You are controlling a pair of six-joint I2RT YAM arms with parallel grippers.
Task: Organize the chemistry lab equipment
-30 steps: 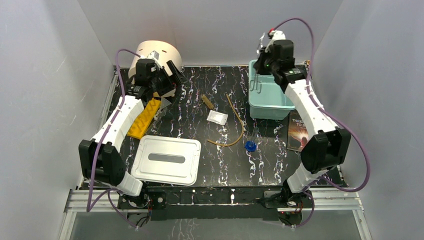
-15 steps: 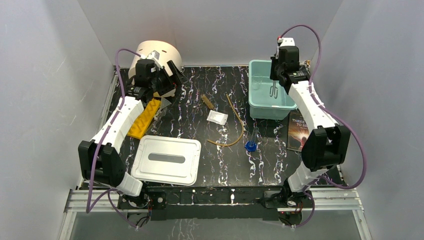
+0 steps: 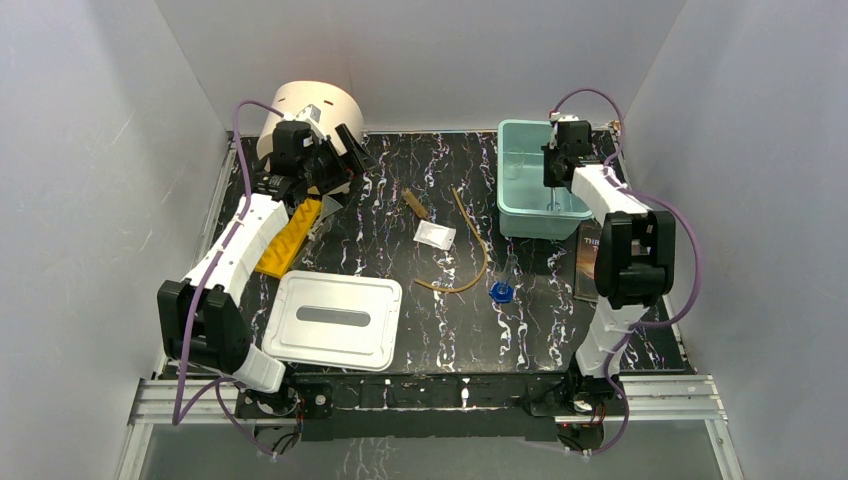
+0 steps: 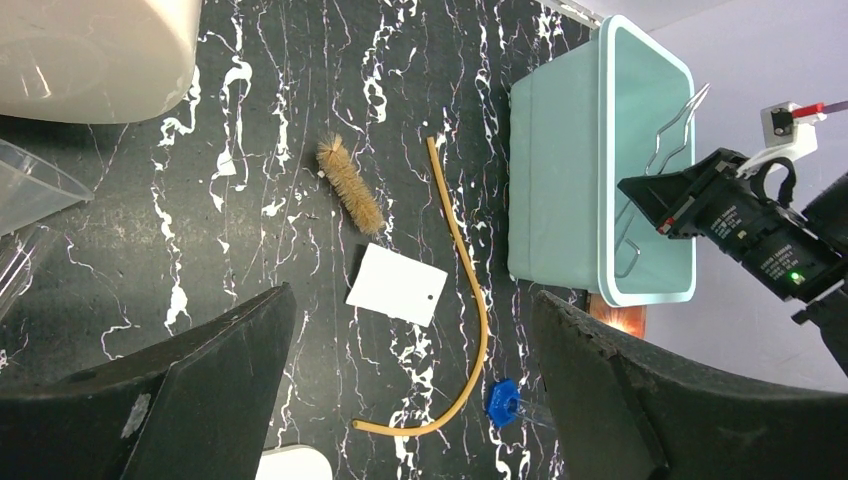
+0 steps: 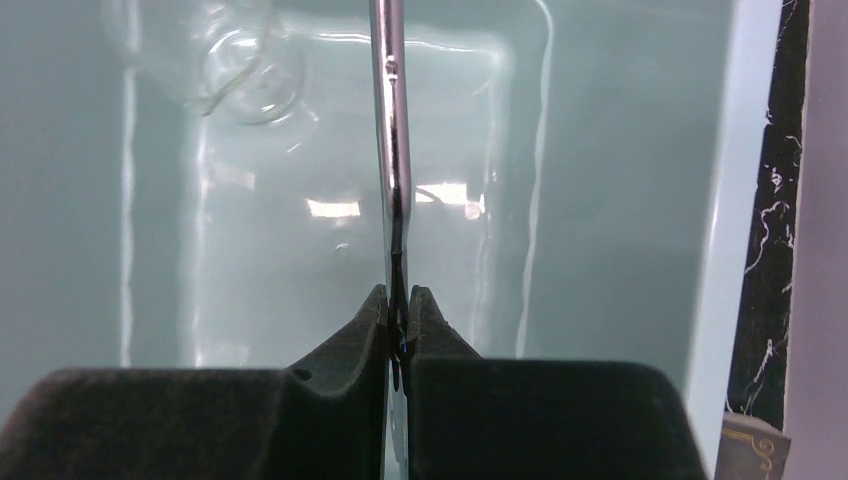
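Note:
My right gripper (image 5: 398,300) is shut on the metal tongs (image 5: 390,150), which hang down inside the teal bin (image 5: 620,200). From above, the right gripper (image 3: 553,172) is over the bin's right half. A round clear glass vessel (image 5: 245,70) lies in the bin. My left gripper (image 4: 412,295) stands open, high above the table near the back left. Below it lie the brush (image 4: 350,185), white packet (image 4: 397,284), tan tube (image 4: 470,290) and blue-capped flask (image 4: 503,400). The yellow rack (image 3: 290,238) and a clear beaker (image 4: 30,190) sit under the left arm.
The big cream cylinder (image 3: 310,110) stands at the back left corner. A white lid (image 3: 333,320) lies at the front left. A dark book (image 3: 597,262) lies in front of the teal bin (image 3: 520,215), beside the right arm.
My right gripper has carried the tongs from the bin's left rim across to its right half and lower into it. The left arm has not moved.

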